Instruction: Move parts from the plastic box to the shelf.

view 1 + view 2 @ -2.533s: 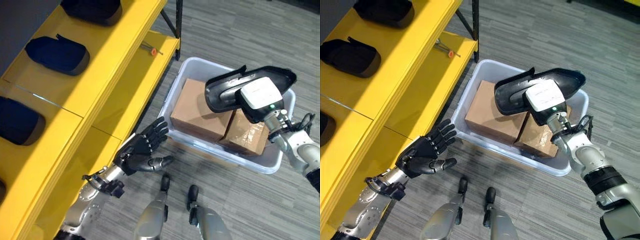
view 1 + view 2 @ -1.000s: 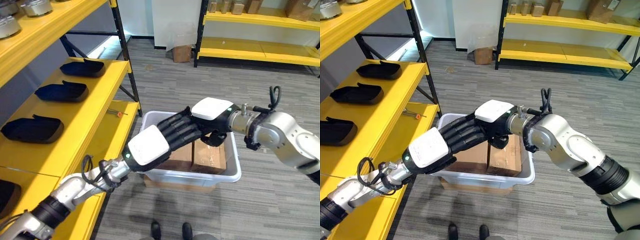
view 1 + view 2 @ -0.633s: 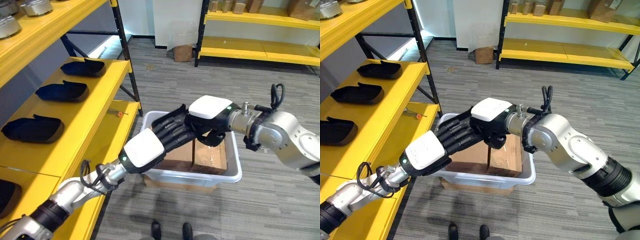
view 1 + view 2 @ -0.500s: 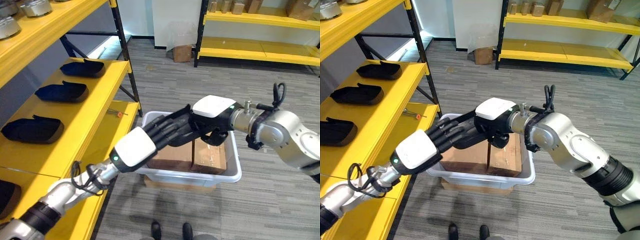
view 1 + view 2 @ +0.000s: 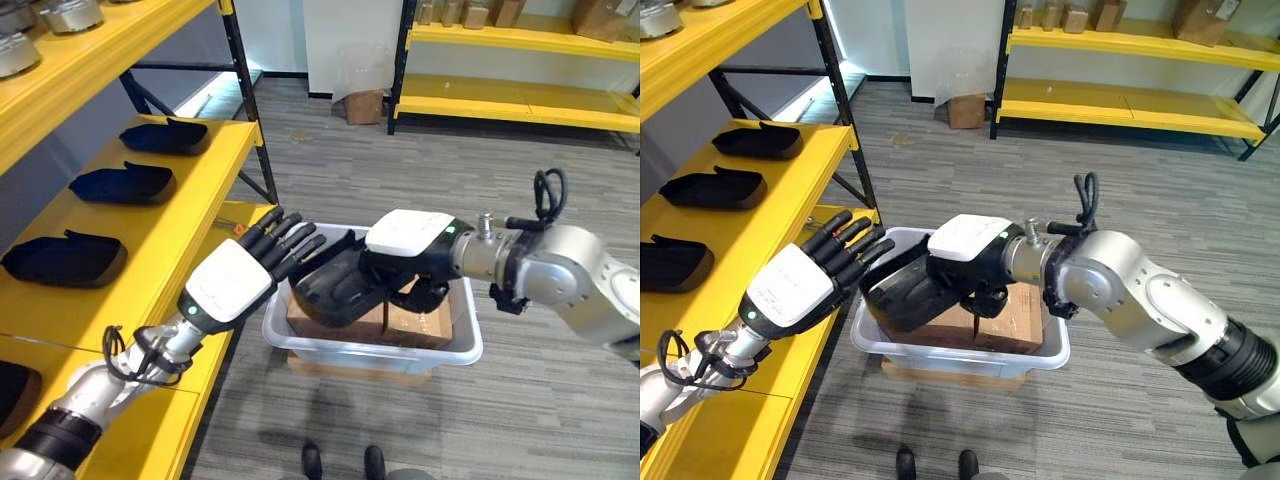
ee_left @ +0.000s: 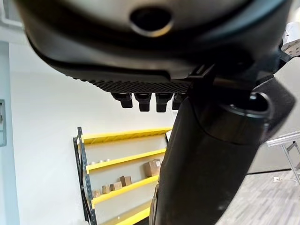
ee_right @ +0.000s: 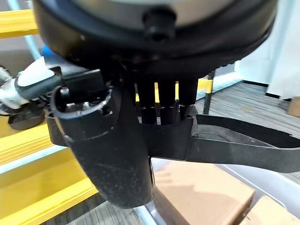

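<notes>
Right hand grips the black part, fingers curled round its edge, above the 9 o'clock end of the plastic box. Half a second earlier both hands overlapped on the part; the left hand has since drawn off toward 9 o'clock, fingers spread and straight, beside the yellow shelf. Two cardboard boxes lie in the plastic box.

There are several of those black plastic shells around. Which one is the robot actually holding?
The black part above the plastic box, gripped in the right hand. The other black parts lie untouched on the yellow shelf; the open left hand holds nothing.
</notes>
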Robot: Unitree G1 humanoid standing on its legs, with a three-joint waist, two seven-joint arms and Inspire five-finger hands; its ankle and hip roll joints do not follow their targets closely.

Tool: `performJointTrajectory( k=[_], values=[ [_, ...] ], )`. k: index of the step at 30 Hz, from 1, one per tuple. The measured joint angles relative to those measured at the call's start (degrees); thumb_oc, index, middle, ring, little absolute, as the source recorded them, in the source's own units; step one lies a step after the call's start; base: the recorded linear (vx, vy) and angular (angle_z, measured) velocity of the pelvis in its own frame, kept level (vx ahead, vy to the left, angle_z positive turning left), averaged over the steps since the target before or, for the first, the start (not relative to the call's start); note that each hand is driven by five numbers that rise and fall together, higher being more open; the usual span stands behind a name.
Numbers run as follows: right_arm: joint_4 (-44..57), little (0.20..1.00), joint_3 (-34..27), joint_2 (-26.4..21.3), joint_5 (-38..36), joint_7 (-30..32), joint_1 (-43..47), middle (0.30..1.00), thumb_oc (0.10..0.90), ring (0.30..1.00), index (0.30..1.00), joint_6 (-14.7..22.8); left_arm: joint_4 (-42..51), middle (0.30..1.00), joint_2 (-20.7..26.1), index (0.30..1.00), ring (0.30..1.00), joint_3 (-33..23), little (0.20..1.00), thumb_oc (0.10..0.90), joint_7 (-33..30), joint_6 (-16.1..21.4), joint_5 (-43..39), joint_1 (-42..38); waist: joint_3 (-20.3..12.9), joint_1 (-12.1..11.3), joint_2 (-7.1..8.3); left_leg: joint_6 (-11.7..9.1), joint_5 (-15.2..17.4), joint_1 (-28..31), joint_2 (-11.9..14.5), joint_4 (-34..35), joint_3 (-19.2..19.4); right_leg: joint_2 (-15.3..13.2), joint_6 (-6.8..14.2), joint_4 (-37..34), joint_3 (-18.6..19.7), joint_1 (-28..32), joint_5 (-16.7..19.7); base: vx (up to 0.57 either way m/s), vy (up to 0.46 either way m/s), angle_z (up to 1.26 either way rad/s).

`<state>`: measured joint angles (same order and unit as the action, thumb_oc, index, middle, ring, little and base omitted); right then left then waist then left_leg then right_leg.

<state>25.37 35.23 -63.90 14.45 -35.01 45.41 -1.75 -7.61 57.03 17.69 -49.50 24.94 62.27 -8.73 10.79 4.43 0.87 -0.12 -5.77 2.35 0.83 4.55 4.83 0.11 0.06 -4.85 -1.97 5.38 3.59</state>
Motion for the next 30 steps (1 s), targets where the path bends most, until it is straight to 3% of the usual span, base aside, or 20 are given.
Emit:
performJointTrajectory(
  k=[4, 13, 30],
  values=[
    [-1.34, 0.3, 0.0, 0.03, -0.19, 0.08, 0.0, 0.3, 0.4, 0.3, 0.3, -0.13, 0.18, 1.0, -0.22, 1.0, 1.0, 0.34, 1.0, 0.9, 0.34, 0.86, -0.3, -0.01, -0.82, 0.11, 1.24, -0.04, 0.03, 0.01, 0.04, 0.0, 0.43, 0.01, 0.03, -0.01, 0.3, -0.15, 0.01, 0.0, -0.026, -0.04],
    [-1.83, 0.3, -0.1, 2.79, -0.32, 2.6, -0.01, 0.3, 0.4, 0.3, 0.3, -0.1, 1.59, 1.0, -5.0, 1.0, 1.0, 2.93, 1.0, 0.9, 6.83, 2.71, -4.1, -0.05, -0.95, 0.06, 1.09, -0.04, 0.01, 0.03, 0.09, -0.01, 0.56, 0.06, 0.0, -0.01, 0.48, -0.2, 0.1, 0.0, -0.001, 0.0],
    [-3.82, 0.3, -0.48, 5.17, 3.39, 4.5, -1.61, 0.3, 0.4, 0.3, 0.3, -1.14, 2.13, 1.0, -6.61, 1.0, 1.0, 3.87, 1.0, 0.9, 11.43, 4.04, -7.98, -0.25, -1.11, 0.15, 0.82, -0.04, 0.01, 0.04, 0.1, 0.0, 0.63, 0.07, -0.01, 0.0, 0.62, -0.22, 0.19, 0.0, 0.0, 0.0]
  ],
)
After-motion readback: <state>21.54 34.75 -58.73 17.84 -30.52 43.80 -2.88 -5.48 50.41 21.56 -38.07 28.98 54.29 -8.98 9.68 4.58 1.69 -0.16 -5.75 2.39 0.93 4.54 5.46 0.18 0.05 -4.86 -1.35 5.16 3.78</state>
